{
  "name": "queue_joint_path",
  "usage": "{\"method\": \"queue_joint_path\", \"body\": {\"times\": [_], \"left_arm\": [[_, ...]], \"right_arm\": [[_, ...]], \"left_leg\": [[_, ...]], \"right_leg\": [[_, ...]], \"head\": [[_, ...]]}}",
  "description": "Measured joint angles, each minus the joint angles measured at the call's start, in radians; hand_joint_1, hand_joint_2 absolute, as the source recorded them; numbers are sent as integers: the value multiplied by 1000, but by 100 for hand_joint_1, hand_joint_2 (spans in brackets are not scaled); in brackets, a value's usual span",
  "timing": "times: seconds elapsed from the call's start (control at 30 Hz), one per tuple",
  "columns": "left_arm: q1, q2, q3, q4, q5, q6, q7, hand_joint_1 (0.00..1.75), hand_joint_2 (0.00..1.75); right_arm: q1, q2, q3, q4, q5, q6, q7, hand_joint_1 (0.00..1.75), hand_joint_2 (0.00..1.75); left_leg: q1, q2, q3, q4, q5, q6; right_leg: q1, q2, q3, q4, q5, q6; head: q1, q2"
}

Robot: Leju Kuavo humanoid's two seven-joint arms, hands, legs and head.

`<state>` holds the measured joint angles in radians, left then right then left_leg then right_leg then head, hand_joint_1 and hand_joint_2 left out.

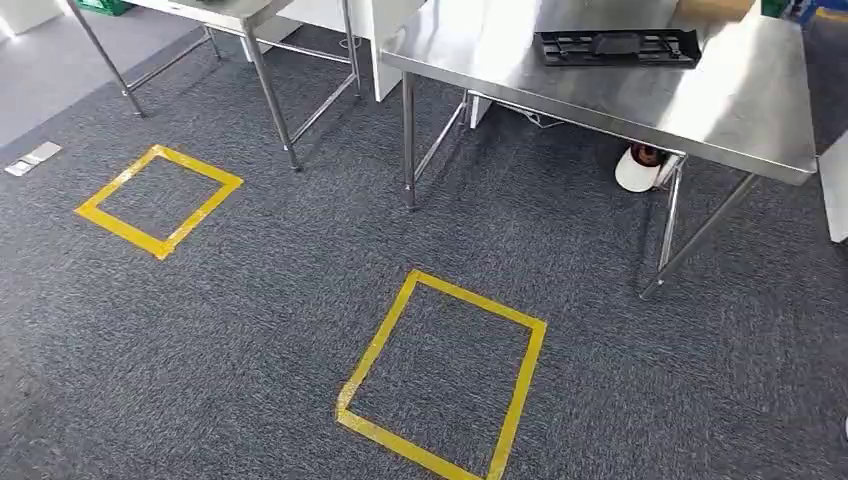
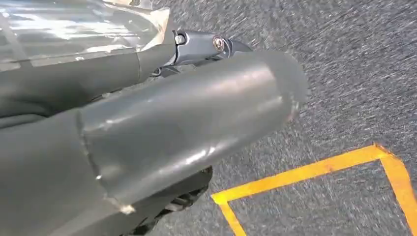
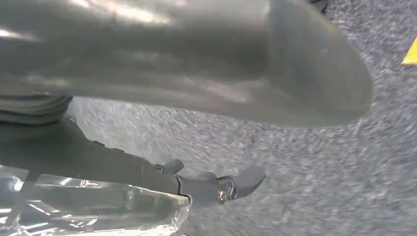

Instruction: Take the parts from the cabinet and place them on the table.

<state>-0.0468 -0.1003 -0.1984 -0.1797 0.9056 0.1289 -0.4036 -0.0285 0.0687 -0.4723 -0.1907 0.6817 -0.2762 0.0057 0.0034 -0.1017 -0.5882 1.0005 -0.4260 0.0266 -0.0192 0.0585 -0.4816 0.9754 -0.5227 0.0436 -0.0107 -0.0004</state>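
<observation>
We see our left hand and right hand each empty, with clear plastic wrapping on the arm behind the fingers.

Speckled dark-grey carpet, 2 yellow tape squares (black tray)

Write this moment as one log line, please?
left hand: empty, clear plastic on own arm | right hand: same | ahead: steel table with black tray | floor: yellow tape squares
</observation>
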Motion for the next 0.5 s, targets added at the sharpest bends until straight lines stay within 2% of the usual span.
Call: {"method": "queue_joint_path", "body": {"times": [0.07,0.1,0.13,0.17,0.2,0.23,0.27,0.3,0.33,0.37,0.4,0.43,0.47,0.5], "left_arm": [[6,2,-1,0,10,-16,1,0,0],[12,4,-1,0,15,-23,1,0,0],[15,9,-1,2,18,-28,2,0,0],[16,9,-1,2,24,-30,3,0,0],[14,9,-1,2,25,-31,4,0,0],[14,10,-1,2,26,-31,5,0,0],[14,10,-1,2,27,-32,5,0,0],[15,10,-1,2,27,-33,5,0,0],[16,10,-1,2,29,-33,5,0,0],[17,10,-1,2,32,-33,5,0,0],[17,10,-1,2,34,-32,5,0,0],[17,10,-1,2,35,-31,5,0,0],[15,8,-1,2,35,-31,5,0,0],[11,9,-1,2,35,-31,2,0,0]], "right_arm": [[-3,5,9,0,11,2,2,0,0],[-4,10,13,0,16,4,3,0,0],[-5,13,16,0,23,5,3,0,0],[-7,15,21,0,27,6,3,0,0],[-5,21,26,0,29,6,2,0,0],[-3,23,28,0,30,6,2,0,0],[0,24,31,0,32,6,2,0,0],[1,24,34,0,35,6,2,0,0],[1,26,37,0,40,6,2,0,0],[-1,28,41,0,46,6,2,0,0],[-4,32,46,0,53,6,0,0,0],[-6,35,51,0,57,6,0,0,0],[-8,37,56,0,61,6,0,0,0],[-6,40,59,1,70,5,1,0,0]], "left_leg": [[4,-12,-6,-3,8,-12],[6,-22,-11,-5,12,-20],[11,-9,-16,4,6,-22],[4,46,-27,29,-18,-26],[5,77,-54,91,-64,-30],[8,88,-91,175,-109,-34],[9,91,-125,253,-143,-39],[10,95,-145,304,-157,-43],[13,98,-141,304,-147,-44],[17,102,-117,264,-121,-46],[20,112,-66,179,-80,-47],[22,138,-10,84,-48,-46],[21,196,30,20,-44,-45],[16,200,31,12,-43,-35]], "right_leg": [[7,-13,-5,7,3,-10],[6,-25,3,6,8,-19],[-14,-36,-1,-2,16,-32],[-7,-44,2,-3,19,-37],[-4,-58,-1,-2,20,-50],[-1,-74,-3,-2,20,-50],[1,-90,-4,-2,19,-51],[1,-106,-7,-1,19,-50],[1,-120,-9,-1,19,-50],[1,-132,-13,-1,17,-51],[1,-144,-10,-1,16,-52],[1,-155,-7,-1,13,-49],[8,-163,5,2,9,-44],[19,-173,-7,8,3,-35]], "head": [[-2,0],[-1,0],[-2,0],[-4,0],[-11,0],[-11,0],[-11,0],[-12,0],[-11,0],[-12,0],[-11,0],[-12,0],[-12,0],[-12,0]]}}
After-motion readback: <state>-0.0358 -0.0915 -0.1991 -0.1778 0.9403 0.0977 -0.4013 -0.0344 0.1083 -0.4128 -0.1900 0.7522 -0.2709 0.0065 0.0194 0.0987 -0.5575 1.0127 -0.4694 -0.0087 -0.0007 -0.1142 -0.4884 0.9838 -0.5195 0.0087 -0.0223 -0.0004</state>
